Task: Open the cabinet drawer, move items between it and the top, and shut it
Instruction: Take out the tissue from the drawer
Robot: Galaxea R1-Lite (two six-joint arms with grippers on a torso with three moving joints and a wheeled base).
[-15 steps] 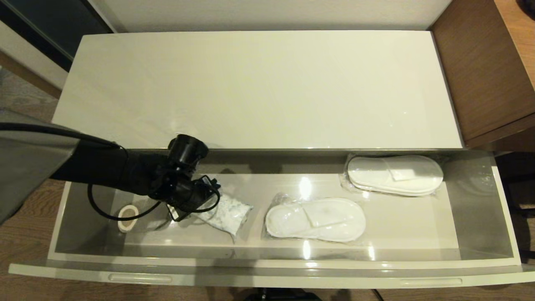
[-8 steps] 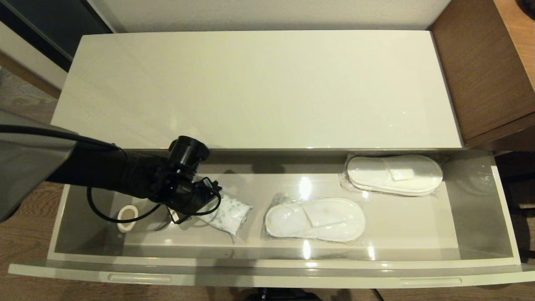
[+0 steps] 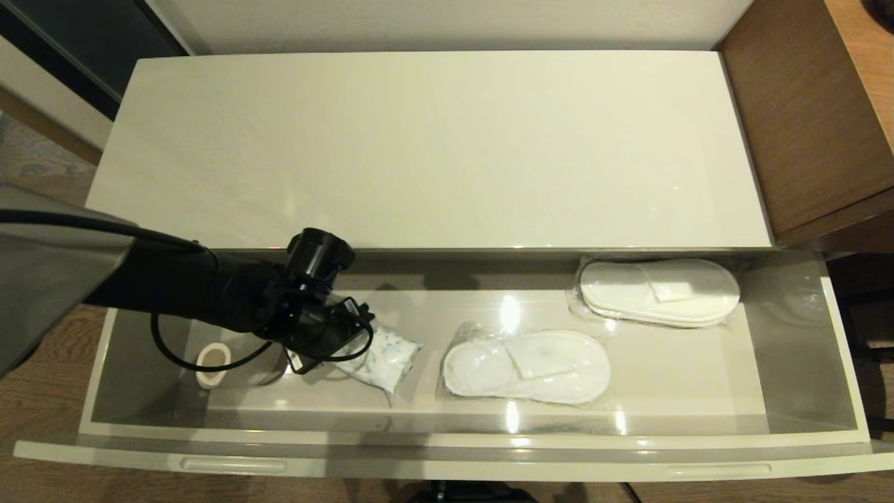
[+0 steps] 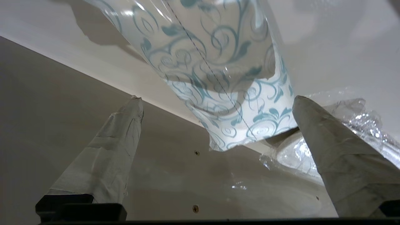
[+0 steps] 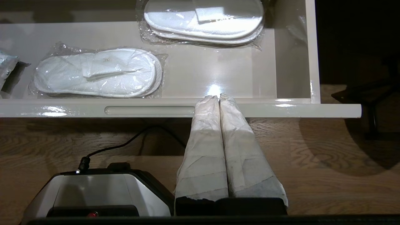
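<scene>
Our left arm reaches low into the open cabinet drawer (image 3: 447, 426), left gripper (image 4: 215, 103) spread wide about the tissue pack (image 3: 383, 356) on the drawer floor — jaws released. Our right gripper (image 5: 218, 98) hangs before the drawer front, clenched empty.

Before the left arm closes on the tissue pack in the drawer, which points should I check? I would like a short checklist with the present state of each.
1. Wide glossy cream cabinet drawer pulled fully out: ok.
2. Left end effector open, wrapped fingers apart: ok.
3. Soft white tissue pack with pale blue swirls between the fingers: ok in the left wrist view; no contact seen yet.
4. Two plastic-wrapped white slipper pairs lie apart from the pack: ok.
5. Long glossy cream cabinet top has room for the pack: ok.
6. Right end effector shut, parked in front of the drawer, outside it: ok.
</scene>
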